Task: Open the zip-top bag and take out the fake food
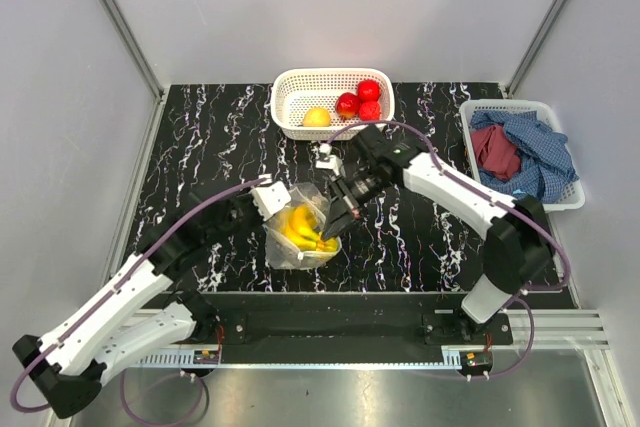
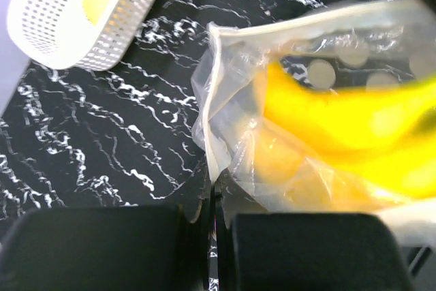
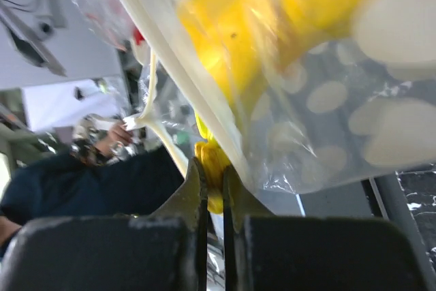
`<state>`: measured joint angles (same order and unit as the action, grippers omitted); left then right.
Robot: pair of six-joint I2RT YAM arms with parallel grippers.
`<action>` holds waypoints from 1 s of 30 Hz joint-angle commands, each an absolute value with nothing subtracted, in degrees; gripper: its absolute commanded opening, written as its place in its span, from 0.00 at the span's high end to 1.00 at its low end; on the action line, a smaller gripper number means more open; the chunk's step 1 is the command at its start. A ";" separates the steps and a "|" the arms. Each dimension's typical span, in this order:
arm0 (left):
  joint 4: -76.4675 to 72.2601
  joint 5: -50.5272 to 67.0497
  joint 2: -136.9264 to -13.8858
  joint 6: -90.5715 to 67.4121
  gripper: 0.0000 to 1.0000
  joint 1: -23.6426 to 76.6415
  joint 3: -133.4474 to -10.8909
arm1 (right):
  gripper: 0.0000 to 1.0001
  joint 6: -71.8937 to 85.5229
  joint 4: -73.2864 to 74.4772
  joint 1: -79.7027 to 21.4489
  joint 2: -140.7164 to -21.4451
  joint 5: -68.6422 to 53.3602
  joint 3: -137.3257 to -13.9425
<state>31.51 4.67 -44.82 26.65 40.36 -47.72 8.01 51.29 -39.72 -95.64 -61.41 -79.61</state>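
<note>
Only print you'll find on the bag (image 1: pixel 290 252) is white polka dots on clear, floppy plastic. The pale zip strip (image 3: pixel 177 66) along its mouth is parted, so the bag is open. It's held up above the black marbled table (image 1: pixel 210 147), roughly in the middle and nearer your arms than the baskets.

The banana bunch (image 1: pixel 300 225) is inside, glossy yellow, and fills most of the bag. It's blurry in both wrist views.

Your left claw (image 1: pixel 268 197) is at the bag's left edge. Its fingers are pressed nearly together, pinching the plastic film just below the zip strip. Your right claw (image 1: pixel 333 230) comes in from the other side at the bag's mouth, and its fingers are clamped on a yellow tip of the banana bunch.

At the far edge the white basket (image 1: pixel 290 82) holds the red fruits (image 1: pixel 358 99) and the round yellow fruit (image 1: pixel 316 117), well apart from the bag. On the right a second basket (image 1: pixel 470 112) holds the red and blue cloths (image 1: pixel 520 152)
</note>
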 commanded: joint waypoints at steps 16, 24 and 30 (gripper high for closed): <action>30.06 14.30 -58.35 8.53 1.00 31.65 -54.40 | 1.00 25.40 25.58 -33.66 -85.17 -75.86 -71.46; 28.04 25.66 -58.71 -1.11 1.00 28.57 -53.79 | 1.00 37.74 10.32 -33.14 -85.26 -73.83 -67.68; 26.90 28.83 -59.06 -15.09 1.00 26.54 -50.98 | 1.00 66.63 -31.46 -31.82 -85.07 -75.23 -61.79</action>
